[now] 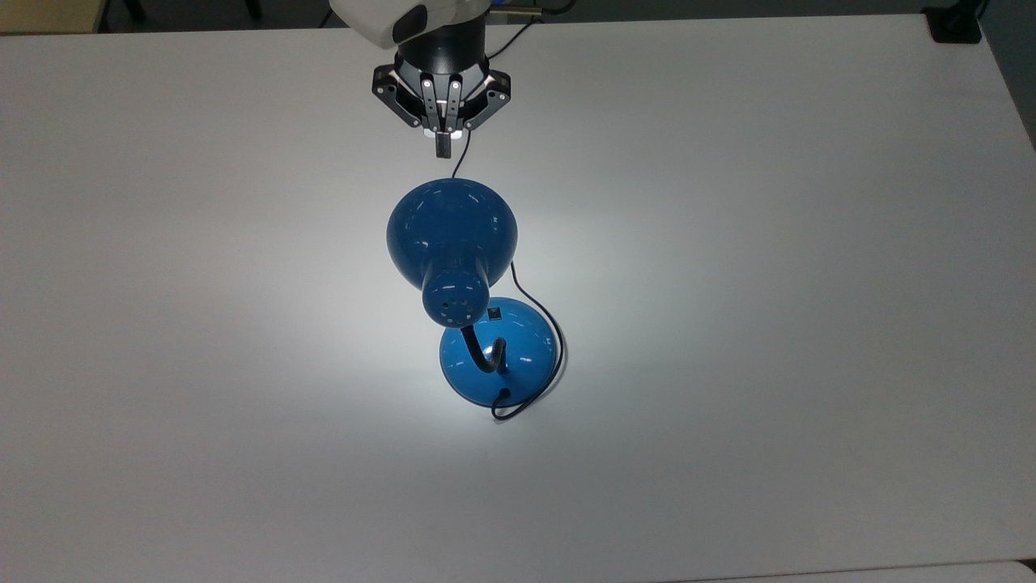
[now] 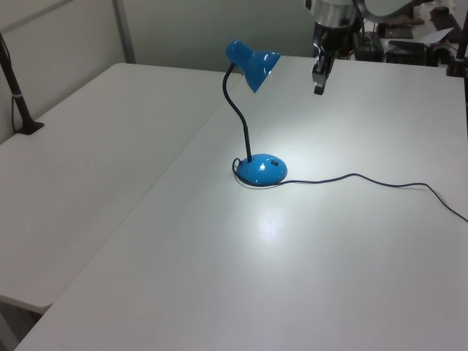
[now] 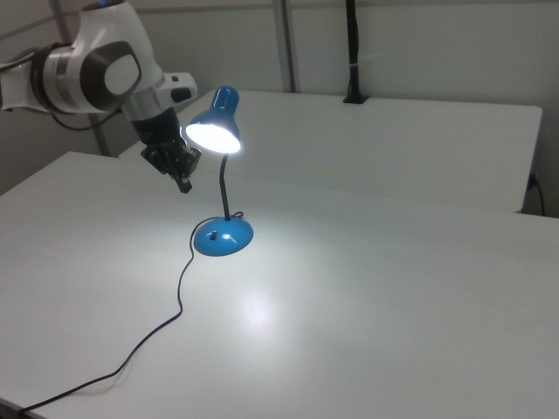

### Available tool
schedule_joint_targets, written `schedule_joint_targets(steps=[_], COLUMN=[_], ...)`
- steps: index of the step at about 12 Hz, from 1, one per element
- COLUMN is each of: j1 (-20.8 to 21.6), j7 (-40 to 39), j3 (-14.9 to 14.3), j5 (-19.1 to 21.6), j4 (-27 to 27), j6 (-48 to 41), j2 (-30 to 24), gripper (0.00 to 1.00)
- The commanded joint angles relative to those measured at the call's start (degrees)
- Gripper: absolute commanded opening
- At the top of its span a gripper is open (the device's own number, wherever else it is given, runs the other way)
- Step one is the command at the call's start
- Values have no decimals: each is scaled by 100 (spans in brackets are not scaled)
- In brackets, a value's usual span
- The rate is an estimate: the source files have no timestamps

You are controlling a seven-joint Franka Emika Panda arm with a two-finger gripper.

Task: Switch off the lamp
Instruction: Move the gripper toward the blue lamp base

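Note:
The lamp stands mid-table and is lit, casting a bright pool on the white table (image 1: 728, 243). Its blue shade (image 1: 452, 227) leans over the round blue base (image 1: 518, 360), where a small black switch (image 1: 495, 314) sits on the side nearest the shade. A black gooseneck (image 2: 238, 117) joins shade and base. In the right view the shade's mouth (image 3: 212, 135) glows. My gripper (image 1: 443, 146) hangs shut and holding nothing, just beyond the shade toward the top view's top, level with the shade (image 2: 253, 64) in the left view, where the gripper (image 2: 319, 85) is to its right.
The lamp's thin black cord (image 2: 365, 178) loops round the base and trails across the table under my gripper. A black clamp (image 1: 955, 24) sits at the table's far right corner in the top view. A second table (image 2: 88, 161) adjoins on the left view's left.

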Motion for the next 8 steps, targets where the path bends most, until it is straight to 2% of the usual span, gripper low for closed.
schedule_joint_targets(steps=[1,4,7,8], j1=[40,198,242,242], j7=[-110,-83,-110,-127], j3=[16,34,34,69], j5=[31,31,5,-39], j4=[-383,-392,-804,-1023], j6=[935,1718,2377,2849], j2=[235,693,800,852], gripper=[0,0,0,0])
